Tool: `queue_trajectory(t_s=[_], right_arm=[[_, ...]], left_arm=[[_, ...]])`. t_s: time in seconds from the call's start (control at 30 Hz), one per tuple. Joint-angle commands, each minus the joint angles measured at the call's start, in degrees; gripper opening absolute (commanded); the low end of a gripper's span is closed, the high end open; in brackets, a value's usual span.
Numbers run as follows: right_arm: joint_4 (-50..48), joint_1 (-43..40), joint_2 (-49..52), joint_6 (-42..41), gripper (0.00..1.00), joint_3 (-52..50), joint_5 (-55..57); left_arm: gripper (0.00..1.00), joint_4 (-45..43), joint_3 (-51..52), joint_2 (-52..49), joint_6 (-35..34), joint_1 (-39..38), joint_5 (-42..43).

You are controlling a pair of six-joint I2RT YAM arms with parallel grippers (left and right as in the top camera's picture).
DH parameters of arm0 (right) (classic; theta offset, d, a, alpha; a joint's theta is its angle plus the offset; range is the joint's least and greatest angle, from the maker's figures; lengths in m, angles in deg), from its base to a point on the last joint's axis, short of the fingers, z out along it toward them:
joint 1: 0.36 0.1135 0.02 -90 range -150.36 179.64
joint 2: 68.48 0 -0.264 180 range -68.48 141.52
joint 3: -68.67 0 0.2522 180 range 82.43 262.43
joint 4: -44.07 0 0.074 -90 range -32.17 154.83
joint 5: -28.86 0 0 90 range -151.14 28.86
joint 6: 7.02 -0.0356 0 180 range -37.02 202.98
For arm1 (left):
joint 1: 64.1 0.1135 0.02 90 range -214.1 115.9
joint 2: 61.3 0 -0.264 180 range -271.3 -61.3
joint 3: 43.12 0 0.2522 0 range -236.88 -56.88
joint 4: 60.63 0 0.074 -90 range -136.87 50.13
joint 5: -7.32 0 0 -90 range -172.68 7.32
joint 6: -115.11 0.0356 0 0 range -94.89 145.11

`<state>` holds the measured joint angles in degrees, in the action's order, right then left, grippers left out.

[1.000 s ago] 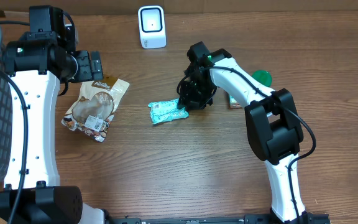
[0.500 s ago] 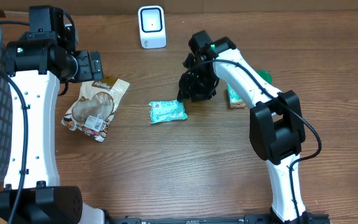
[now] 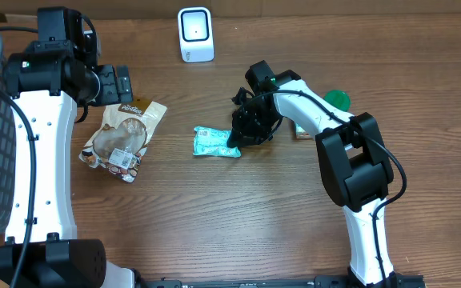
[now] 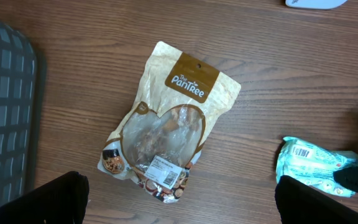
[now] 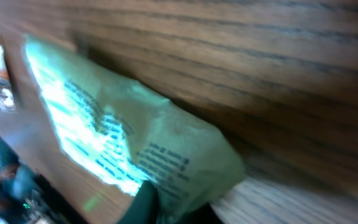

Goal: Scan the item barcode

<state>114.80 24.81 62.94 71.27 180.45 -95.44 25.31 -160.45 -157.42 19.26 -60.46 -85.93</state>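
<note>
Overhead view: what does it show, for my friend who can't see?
The right gripper pinches one end of a teal packet lying mid-table. A white scanner stands at the far edge, and the open left gripper hovers by a snack pouch.

tan snack pouch (image 4: 166, 124) lies flat; teal packet (image 4: 312, 163) to its right.
</note>
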Motion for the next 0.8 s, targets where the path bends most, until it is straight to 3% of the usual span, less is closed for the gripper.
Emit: queue_trajectory(t_s=[0.0, 0.17, 0.47, 0.77], right_arm=[[-0.57, -0.13, -1.25, -0.66, 0.04, -1.25, 0.22], [0.11, -0.92, -3.45, 0.57, 0.04, 0.48, 0.04], [6.03, -2.64, -18.08, 4.96, 0.04, 6.12, -0.98], [16.00, -3.08, -26.86, 6.25, 0.04, 6.12, -0.98]], left_arm=[[1.00, -0.07, -0.68, 0.74, -0.59, 0.04, 0.26], [0.99, -0.07, -0.68, 0.74, -0.59, 0.04, 0.26], [0.99, -0.07, -0.68, 0.74, -0.59, 0.04, 0.26], [1.00, -0.07, -0.68, 0.74, -0.59, 0.04, 0.26]])
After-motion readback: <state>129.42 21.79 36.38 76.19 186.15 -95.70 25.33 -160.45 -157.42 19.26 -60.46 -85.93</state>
